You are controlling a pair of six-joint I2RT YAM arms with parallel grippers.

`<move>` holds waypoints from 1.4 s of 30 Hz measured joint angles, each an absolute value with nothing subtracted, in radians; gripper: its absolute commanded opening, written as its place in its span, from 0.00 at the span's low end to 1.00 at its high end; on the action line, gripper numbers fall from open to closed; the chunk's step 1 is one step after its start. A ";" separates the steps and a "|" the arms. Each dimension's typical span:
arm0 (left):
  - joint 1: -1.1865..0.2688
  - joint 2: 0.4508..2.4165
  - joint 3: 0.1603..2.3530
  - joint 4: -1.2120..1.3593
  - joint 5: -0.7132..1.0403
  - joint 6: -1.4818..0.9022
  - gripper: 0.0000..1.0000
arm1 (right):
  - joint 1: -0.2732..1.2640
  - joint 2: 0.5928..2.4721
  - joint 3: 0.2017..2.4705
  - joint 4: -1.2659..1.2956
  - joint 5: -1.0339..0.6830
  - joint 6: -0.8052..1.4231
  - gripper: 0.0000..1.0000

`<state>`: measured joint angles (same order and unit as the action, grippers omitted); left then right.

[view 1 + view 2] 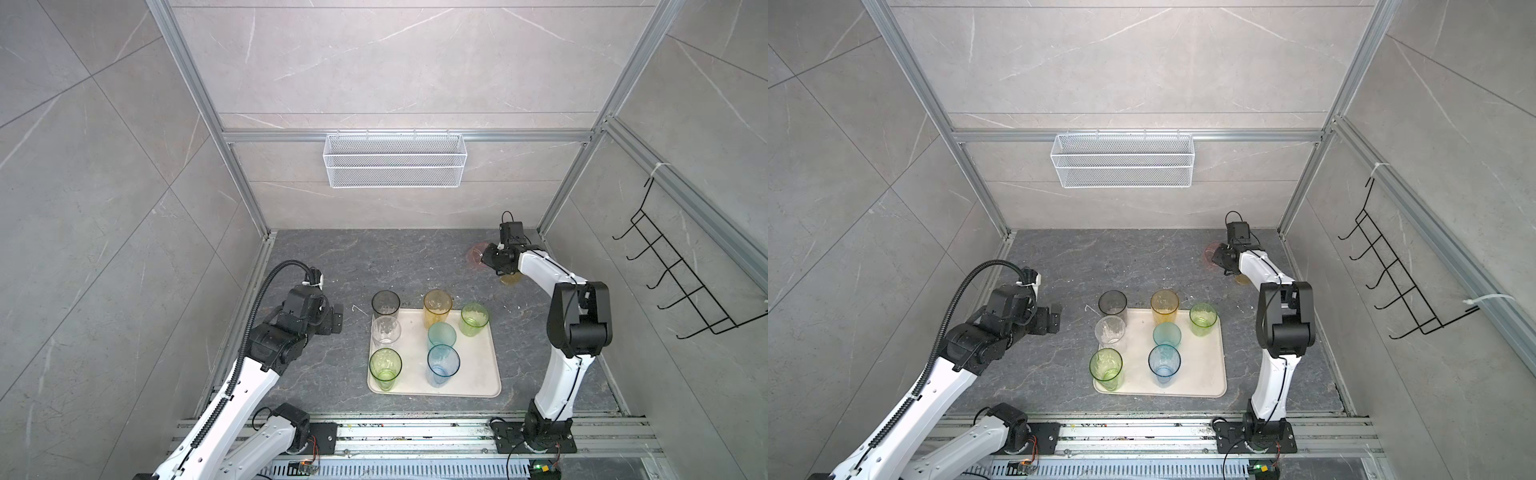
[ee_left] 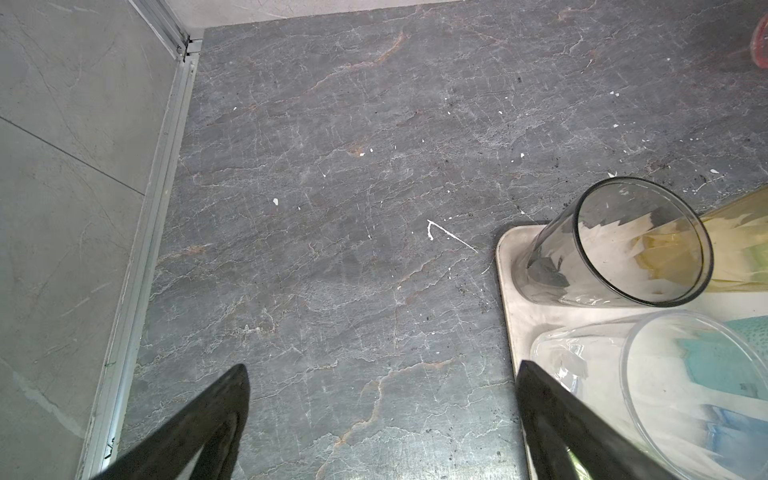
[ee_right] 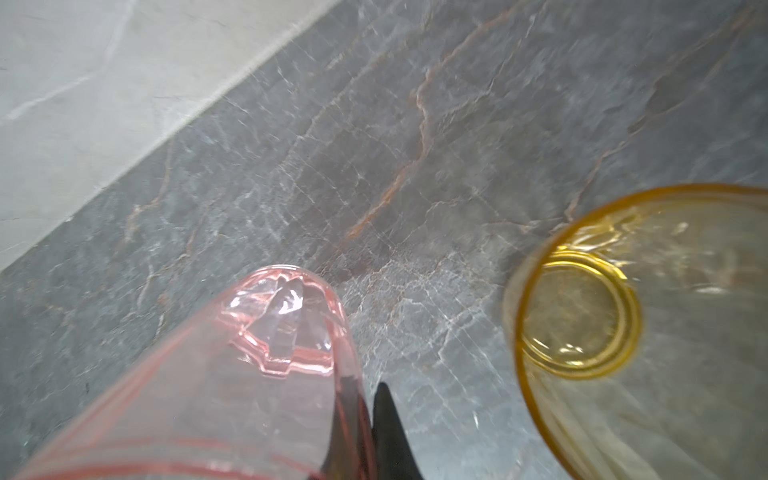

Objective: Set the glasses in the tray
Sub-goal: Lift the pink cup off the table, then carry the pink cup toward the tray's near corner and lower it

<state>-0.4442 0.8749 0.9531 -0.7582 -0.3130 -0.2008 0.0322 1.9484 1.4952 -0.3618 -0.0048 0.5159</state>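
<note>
I see the cream tray (image 1: 478,374) at centre holding seven glasses (image 1: 385,365), my left gripper (image 2: 382,365) gaping empty beside it, my right gripper (image 3: 368,411) clamped on the pink glass (image 3: 208,395) by its wall, off the tray, far right, amber glass (image 3: 582,324) alongside

In both top views the right arm (image 1: 540,266) hides most of one amber glass (image 1: 510,281); the pink glass (image 1: 475,252), blurred, seems partly covered too.
</note>
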 measured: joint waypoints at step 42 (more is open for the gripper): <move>-0.444 0.848 0.953 -0.786 -0.371 -0.253 1.00 | 0.053 1.246 1.334 -1.115 -0.042 0.335 0.00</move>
<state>-0.4442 0.8478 0.9531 -0.7864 -0.3714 -0.2531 0.0528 1.2465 1.3342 -1.1152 -0.0418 0.3351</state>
